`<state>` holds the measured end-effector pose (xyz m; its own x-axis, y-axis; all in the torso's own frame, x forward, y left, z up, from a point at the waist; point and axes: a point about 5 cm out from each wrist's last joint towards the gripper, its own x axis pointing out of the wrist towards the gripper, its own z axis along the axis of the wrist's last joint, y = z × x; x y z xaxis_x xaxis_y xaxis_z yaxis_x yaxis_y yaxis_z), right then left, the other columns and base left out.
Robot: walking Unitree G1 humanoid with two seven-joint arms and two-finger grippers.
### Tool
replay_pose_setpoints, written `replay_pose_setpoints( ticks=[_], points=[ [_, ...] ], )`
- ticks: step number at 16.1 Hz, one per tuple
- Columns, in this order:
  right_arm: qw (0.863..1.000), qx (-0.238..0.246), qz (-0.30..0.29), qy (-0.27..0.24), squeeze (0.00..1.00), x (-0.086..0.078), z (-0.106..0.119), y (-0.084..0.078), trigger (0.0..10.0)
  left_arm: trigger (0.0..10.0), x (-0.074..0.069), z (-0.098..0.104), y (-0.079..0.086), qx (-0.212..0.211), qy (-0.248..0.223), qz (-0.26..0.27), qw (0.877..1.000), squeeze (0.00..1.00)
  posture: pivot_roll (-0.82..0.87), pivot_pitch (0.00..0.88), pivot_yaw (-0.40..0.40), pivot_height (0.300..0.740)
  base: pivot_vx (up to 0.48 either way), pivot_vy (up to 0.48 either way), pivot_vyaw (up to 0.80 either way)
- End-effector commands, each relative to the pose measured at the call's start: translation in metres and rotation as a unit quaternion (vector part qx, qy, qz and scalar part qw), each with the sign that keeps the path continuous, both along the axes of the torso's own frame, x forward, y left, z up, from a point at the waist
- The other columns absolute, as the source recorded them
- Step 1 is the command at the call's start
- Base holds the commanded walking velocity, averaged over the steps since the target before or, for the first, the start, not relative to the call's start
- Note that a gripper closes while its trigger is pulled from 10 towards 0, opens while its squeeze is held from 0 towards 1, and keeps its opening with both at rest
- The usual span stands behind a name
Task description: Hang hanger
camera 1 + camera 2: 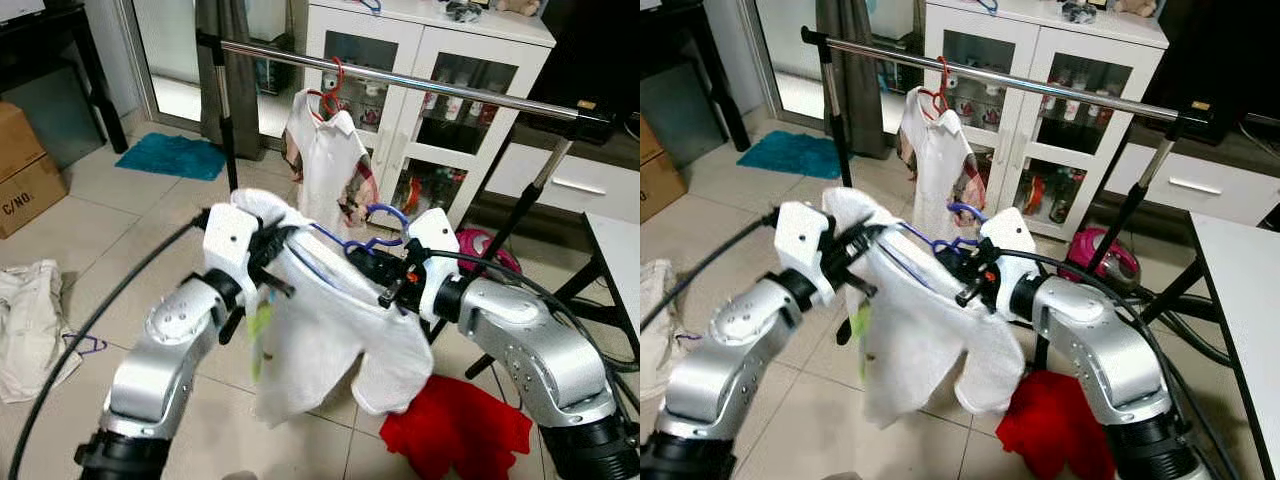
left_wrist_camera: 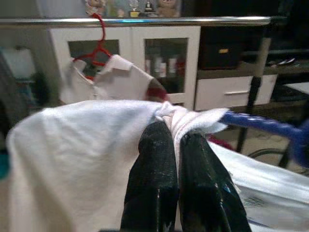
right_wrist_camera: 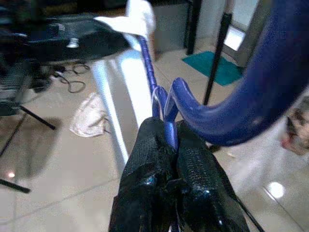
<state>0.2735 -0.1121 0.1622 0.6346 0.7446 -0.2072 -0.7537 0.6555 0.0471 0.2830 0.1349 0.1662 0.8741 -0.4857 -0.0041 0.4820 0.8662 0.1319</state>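
Note:
A white shirt hangs on a blue hanger that I hold up between both arms, below the silver clothes rail. My left gripper is shut on the shirt's shoulder over the hanger's end; in the left wrist view the fingers pinch white cloth. My right gripper is shut on the blue hanger just under its hook. On the rail a red hanger carries another white shirt.
A white cabinet stands behind the rail. Red cloth lies on the tiled floor under my right arm. White clothes lie at left, near cardboard boxes and a teal mat. A white table edge is at right.

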Motion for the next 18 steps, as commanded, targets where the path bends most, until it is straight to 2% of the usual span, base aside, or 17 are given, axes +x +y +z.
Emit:
replay_pose_setpoints(
  ticks=[1,2,3,4,5,6,7,8,9,13,14,15,18],
  points=[
    [0.999,-0.004,-0.034,0.025,0.00,0.001,-0.008,-0.020,0.0,0.0,0.007,0.016,0.026,0.020,-0.043,0.068,0.997,0.00,0.10,0.000,-0.052,0.740,0.000,0.000,0.00],
    [0.999,0.026,-0.019,0.020,0.00,-0.001,-0.001,-0.018,0.0,0.0,0.006,0.013,0.021,0.037,-0.039,0.044,0.998,0.00,0.10,0.000,-0.051,0.740,0.000,0.000,0.00],
    [0.998,0.061,-0.002,0.015,0.00,-0.004,0.008,-0.016,0.0,1.6,0.005,0.006,0.012,0.060,-0.027,0.009,0.998,0.00,0.10,0.000,-0.049,0.740,0.000,0.000,0.00],
    [0.997,0.073,0.008,0.014,0.00,-0.005,0.011,-0.014,0.0,2.8,0.004,0.004,0.008,0.068,-0.023,-0.001,0.997,0.00,0.10,0.000,-0.049,0.740,0.000,0.000,0.00],
    [0.996,0.085,0.028,0.011,0.00,-0.010,0.015,-0.011,0.0,10.0,0.005,0.003,-0.001,0.050,-0.020,-0.007,0.999,0.00,0.09,0.000,-0.044,0.740,0.000,0.000,0.00],
    [0.996,0.082,0.029,0.012,0.00,-0.011,0.014,-0.010,0.0,10.0,0.005,0.006,-0.006,0.031,-0.023,-0.012,0.999,0.00,0.09,0.000,-0.042,0.740,0.000,0.000,0.00],
    [0.996,0.081,0.027,0.015,0.00,-0.011,0.013,-0.010,0.0,10.0,0.005,0.008,-0.008,0.030,-0.031,-0.010,0.999,0.87,0.09,0.000,-0.042,0.740,0.000,0.000,0.00],
    [0.996,0.081,0.027,0.015,0.00,-0.011,0.013,-0.010,0.0,10.0,0.005,0.008,-0.008,0.030,-0.031,-0.010,0.999,0.87,0.09,0.000,-0.042,0.740,0.000,0.000,0.00],
    [0.996,0.081,0.017,0.022,0.00,-0.011,0.010,-0.010,0.0,10.0,0.001,0.010,-0.006,0.038,-0.049,0.005,0.998,1.00,0.09,0.000,-0.042,0.740,0.000,0.000,0.00],
    [0.996,0.083,0.004,0.029,0.00,-0.007,0.009,-0.012,0.0,10.0,-0.010,0.008,0.004,0.052,-0.058,0.061,0.995,1.00,0.10,0.004,-0.049,0.740,0.000,0.000,0.00],
    [0.996,0.084,0.004,0.030,0.00,-0.006,0.009,-0.012,0.0,10.0,-0.013,0.008,0.005,0.049,-0.060,0.060,0.995,0.24,0.10,0.004,-0.054,0.740,0.000,0.000,0.00],
    [0.996,0.084,0.005,0.031,0.00,-0.006,0.009,-0.012,0.0,10.0,-0.015,0.008,0.004,0.048,-0.062,0.054,0.995,0.00,0.11,0.005,-0.058,0.740,0.000,0.000,0.00],
    [0.996,0.084,0.007,0.033,0.00,-0.005,0.009,-0.011,0.0,10.0,-0.021,0.004,-0.005,0.043,-0.061,0.023,0.997,0.00,0.10,0.004,-0.059,0.740,0.000,0.000,0.00]
  ],
)
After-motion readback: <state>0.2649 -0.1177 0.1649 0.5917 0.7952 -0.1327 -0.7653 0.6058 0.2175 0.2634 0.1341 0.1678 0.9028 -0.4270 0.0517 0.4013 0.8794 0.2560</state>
